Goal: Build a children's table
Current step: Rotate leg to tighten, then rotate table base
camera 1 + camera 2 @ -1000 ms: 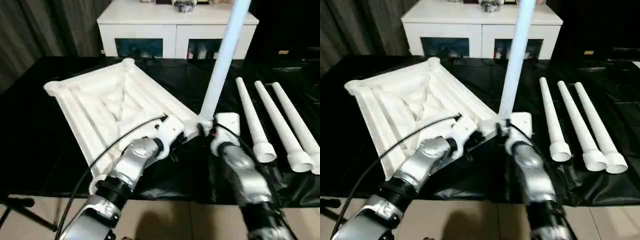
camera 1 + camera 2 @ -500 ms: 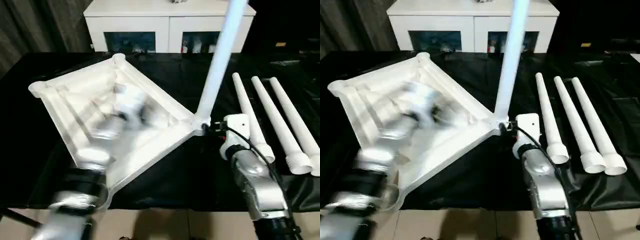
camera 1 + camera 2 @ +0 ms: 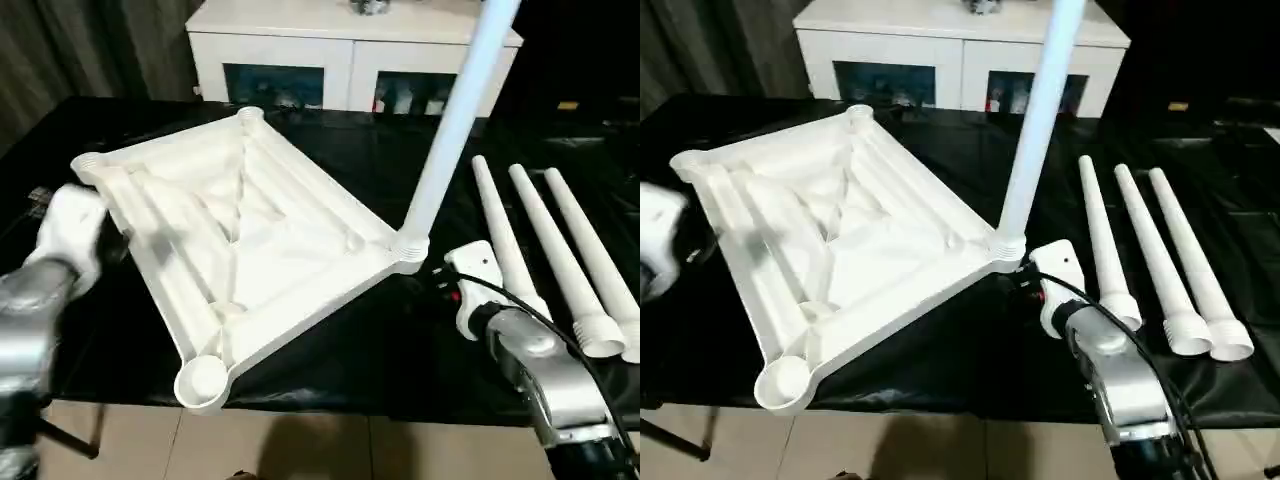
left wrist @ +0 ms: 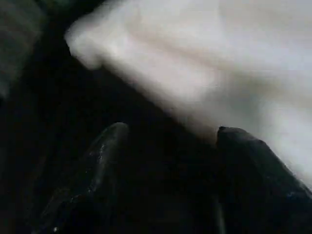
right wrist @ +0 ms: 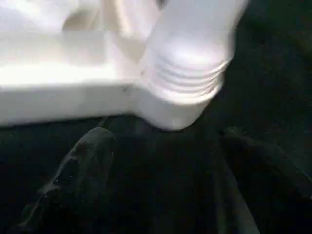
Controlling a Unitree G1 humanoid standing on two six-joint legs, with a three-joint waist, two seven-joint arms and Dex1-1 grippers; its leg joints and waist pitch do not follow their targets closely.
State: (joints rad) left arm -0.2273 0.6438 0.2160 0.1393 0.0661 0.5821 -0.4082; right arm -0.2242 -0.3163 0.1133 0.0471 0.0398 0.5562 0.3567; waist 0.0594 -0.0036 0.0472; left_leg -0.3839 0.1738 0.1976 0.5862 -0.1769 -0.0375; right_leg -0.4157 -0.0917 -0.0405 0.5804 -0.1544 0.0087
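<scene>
The children's table top [image 3: 250, 230] lies upside down on the black cover, ribbed side up. One white leg [image 3: 452, 130] stands upright in the corner socket [image 3: 409, 247] nearest my right arm. Three more legs [image 3: 545, 250] lie side by side to the right. My right gripper [image 5: 165, 139] is open, just short of that socket [image 5: 185, 83], with nothing between its fingers. Off the top's left edge my left gripper [image 4: 170, 130] is open too, its fingers [image 4: 105, 146] facing the white rim [image 4: 204, 63] without touching it.
A white cabinet [image 3: 350, 60] with glass doors stands behind the black-covered table [image 3: 420, 350]. The table's front edge runs just below the top's near corner socket [image 3: 200, 380], and tiled floor shows beyond it. Dark curtains hang at the back left.
My left arm has swung from the top's near right edge out to its far left side, and its fingers have opened. The right gripper has drawn back a little from the leg's base.
</scene>
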